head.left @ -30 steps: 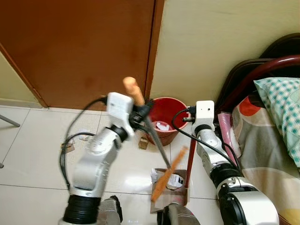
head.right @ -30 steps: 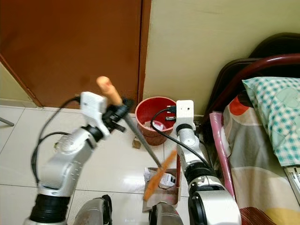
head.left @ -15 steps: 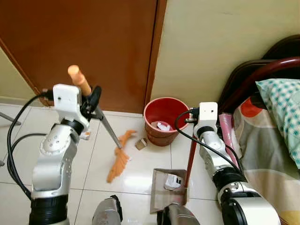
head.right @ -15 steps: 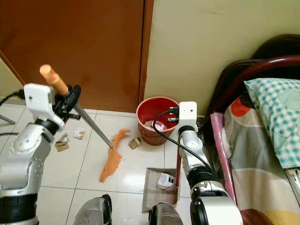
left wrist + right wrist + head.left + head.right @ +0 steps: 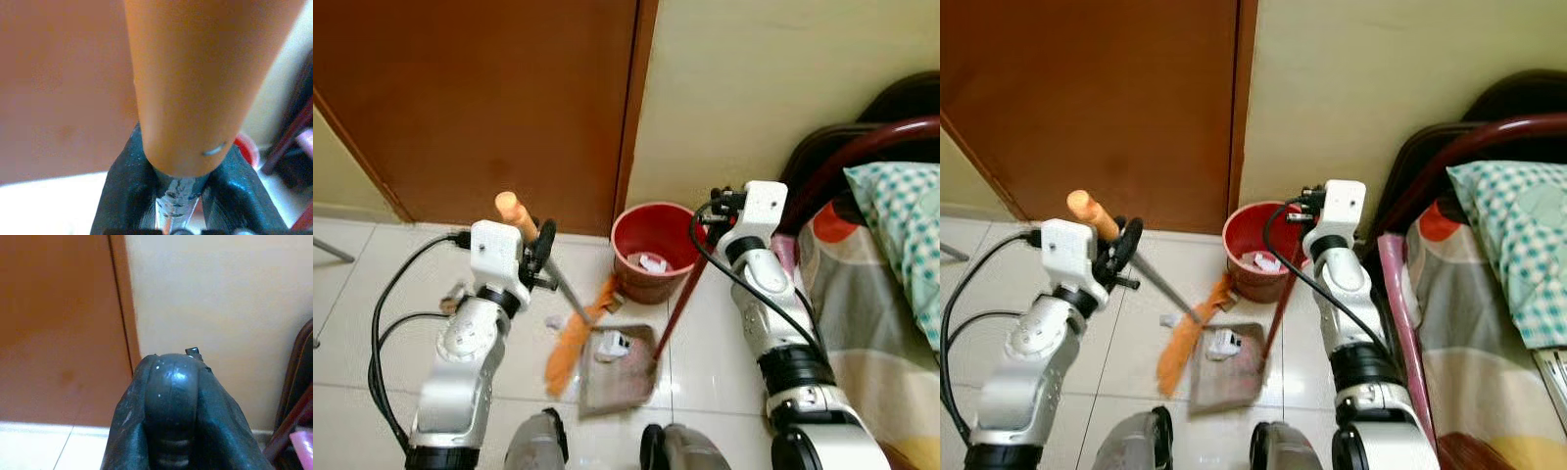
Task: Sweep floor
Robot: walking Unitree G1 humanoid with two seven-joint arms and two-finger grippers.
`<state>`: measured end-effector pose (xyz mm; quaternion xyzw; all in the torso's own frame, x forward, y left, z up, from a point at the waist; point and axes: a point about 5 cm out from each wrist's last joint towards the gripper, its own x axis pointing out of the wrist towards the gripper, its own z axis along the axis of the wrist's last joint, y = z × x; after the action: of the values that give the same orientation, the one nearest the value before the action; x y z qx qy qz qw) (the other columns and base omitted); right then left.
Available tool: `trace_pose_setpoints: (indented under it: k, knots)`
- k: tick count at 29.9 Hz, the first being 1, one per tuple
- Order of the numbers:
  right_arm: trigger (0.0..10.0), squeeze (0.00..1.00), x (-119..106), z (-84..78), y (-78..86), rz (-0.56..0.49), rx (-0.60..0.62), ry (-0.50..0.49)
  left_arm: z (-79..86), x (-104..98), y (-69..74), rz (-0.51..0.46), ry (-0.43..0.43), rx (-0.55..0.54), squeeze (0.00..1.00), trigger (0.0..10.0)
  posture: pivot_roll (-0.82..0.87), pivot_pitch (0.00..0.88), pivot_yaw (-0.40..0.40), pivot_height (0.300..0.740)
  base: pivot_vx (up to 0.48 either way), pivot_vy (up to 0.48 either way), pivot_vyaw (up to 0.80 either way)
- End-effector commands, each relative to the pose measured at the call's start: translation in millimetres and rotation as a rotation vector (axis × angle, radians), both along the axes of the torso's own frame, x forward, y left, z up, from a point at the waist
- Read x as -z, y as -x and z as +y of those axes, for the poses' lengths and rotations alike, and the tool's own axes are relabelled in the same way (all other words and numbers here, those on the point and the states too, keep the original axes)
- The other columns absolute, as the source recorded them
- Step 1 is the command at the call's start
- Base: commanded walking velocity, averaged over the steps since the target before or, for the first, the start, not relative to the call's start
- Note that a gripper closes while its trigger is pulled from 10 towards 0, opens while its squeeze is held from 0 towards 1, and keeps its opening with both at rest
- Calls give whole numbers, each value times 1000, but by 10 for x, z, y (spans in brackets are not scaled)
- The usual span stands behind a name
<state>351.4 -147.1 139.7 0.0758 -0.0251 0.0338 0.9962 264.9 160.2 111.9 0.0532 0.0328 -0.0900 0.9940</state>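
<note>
Broom [image 5: 570, 338] bristles meet the dustpan [image 5: 617, 367] at its 9 o'clock edge; paper [image 5: 612, 343] lies inside, scraps [image 5: 553, 321] remain. Left claw [image 5: 540, 262] clamps the broom, right claw [image 5: 720, 204] the dustpan handle [image 5: 675, 308].

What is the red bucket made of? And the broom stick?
The bucket looks like plastic: smooth, evenly red, with a thin rim. The broom stick looks like bare metal, grey and shiny, with an orange grip, probably plastic, held in the left gripper.
</note>
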Motion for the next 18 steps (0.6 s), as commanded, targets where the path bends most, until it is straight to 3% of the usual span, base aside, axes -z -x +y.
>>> trace_pose_setpoints:
  k: [1,13,18]
  knots:
    - [10000,0,-288,2,-53,-92,-12,-62,132,101,34,35,-92,-86,0,10000,74,120,-67,740,0,0,0]
    - [10000,0,-733,140,-135,-161,-93,-144,115,248,60,50,-89,-128,0,10000,74,105,-73,740,0,0,0]
    - [10000,0,-1106,142,-220,-244,-91,-192,58,261,26,47,-75,-117,0,10000,67,94,-74,740,0,0,0]
